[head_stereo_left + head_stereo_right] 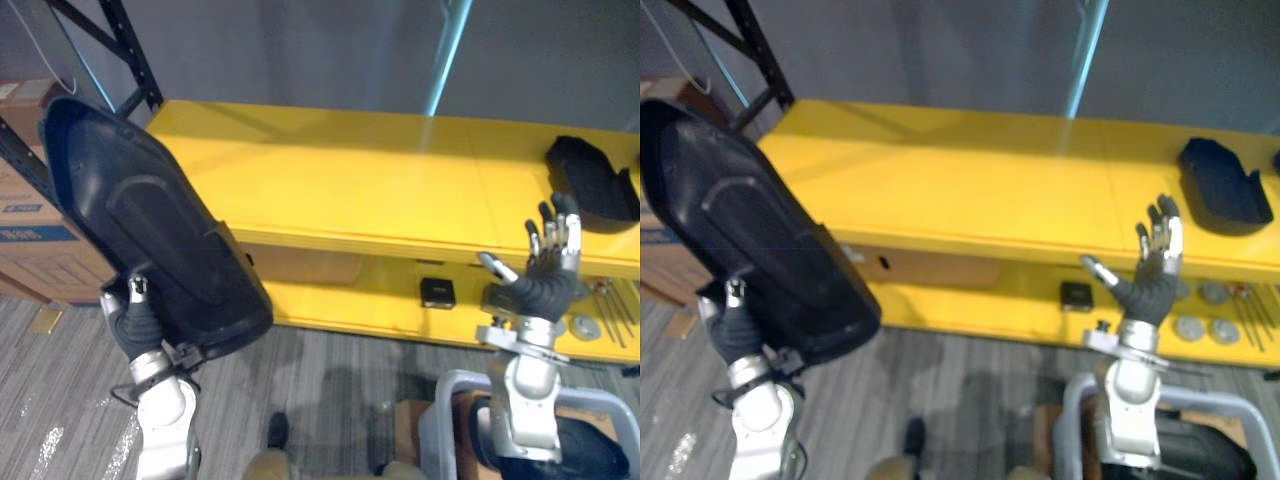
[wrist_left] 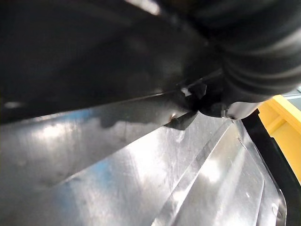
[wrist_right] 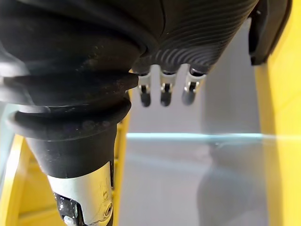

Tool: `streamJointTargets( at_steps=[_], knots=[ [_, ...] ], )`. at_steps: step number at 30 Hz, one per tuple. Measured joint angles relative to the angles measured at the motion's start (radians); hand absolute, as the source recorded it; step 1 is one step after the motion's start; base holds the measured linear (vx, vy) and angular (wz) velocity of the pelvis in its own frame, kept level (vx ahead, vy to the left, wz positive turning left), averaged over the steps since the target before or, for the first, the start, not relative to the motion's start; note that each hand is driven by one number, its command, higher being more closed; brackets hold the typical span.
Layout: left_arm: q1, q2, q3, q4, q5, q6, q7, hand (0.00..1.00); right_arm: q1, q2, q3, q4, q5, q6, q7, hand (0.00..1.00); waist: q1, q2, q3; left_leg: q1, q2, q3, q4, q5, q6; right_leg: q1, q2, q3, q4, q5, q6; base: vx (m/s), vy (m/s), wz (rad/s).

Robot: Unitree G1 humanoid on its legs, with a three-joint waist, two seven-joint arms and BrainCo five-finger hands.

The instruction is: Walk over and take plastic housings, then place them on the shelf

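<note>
Nearest the robot, low on its right, stood a grey bin [image 1: 437, 400] with dark parts in it, likely more housings. Above it the right hand [image 1: 540, 285] was raised, spread wide and empty, its palm in front of the shelf's front edge. On the other side the left hand [image 1: 135, 325] carried 1 large black housing [image 1: 140, 215] by its lower end. The hand sat at the part's lower left edge and gripped it with a digit over the near face. The housing stood tilted, with most of its bulk high above the hand and short of the yellow shelf [image 1: 350, 180].

That was the main risk, in my judgement. With so little of the part supported, it could swing or slide out as the arm reached forward. Its long upper edge could also catch the shelf's front lip, or the black frame post [image 1: 125, 45] at the left corner, and be knocked loose. The free right hand could strike the lip if it moved without clearance.

On the lower level lay a small black box [image 1: 437, 292] and some metal discs [image 1: 585, 325]. A dropped part could scatter them. Far right on the top level rested a second housing [image 1: 590, 180], well apart from the open left half, so a collision there seemed unlikely. Cardboard boxes [image 1: 30, 230] stood beyond the left end.
</note>
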Motion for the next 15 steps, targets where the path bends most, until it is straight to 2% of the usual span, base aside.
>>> streamJointTargets(
  at_steps=[3,5,8,13,15],
  knots=[
    [0.005,0.004,-0.020,0.001,0.002,-0.006,-0.031,1.00,0.003,-0.004,-0.015,0.000,0.009,0.000,-0.005,0.00,-0.027,0.014,-0.012,-0.019,0.011,0.057,0.000,-0.008,0.005,0.023,-0.004,-0.057,-0.041,0.015,0.013,0.02,-0.001,0.53],
    [0.001,0.005,-0.032,0.004,0.009,-0.023,-0.044,1.00,0.001,-0.012,-0.034,0.016,0.022,0.001,-0.006,0.00,-0.024,0.024,-0.015,-0.032,0.014,0.101,0.002,0.031,0.027,0.020,-0.012,-0.064,-0.039,0.017,0.016,0.07,0.025,0.26],
    [-0.001,0.013,-0.022,0.008,0.008,-0.023,-0.030,1.00,-0.014,-0.011,-0.034,0.050,0.029,0.023,-0.005,0.00,-0.020,0.020,-0.014,-0.029,0.000,0.109,0.006,0.041,0.013,0.019,-0.026,-0.037,-0.038,0.017,0.016,0.06,0.039,0.02],
    [0.033,0.011,0.000,0.008,0.039,-0.022,-0.009,1.00,-0.018,0.005,-0.035,0.093,0.029,0.024,-0.004,0.00,-0.018,0.018,-0.012,0.006,-0.012,0.143,0.006,0.029,0.019,0.034,-0.039,0.007,-0.044,0.013,0.013,0.00,0.019,-0.15],
    [0.029,0.010,0.012,0.008,0.044,-0.021,-0.011,1.00,-0.005,0.014,-0.044,0.118,0.029,0.024,-0.004,0.00,-0.027,0.005,-0.004,0.011,-0.019,0.143,0.006,0.023,0.026,0.035,-0.049,0.007,-0.033,0.005,0.014,-0.04,0.010,-0.06]
  ],
)
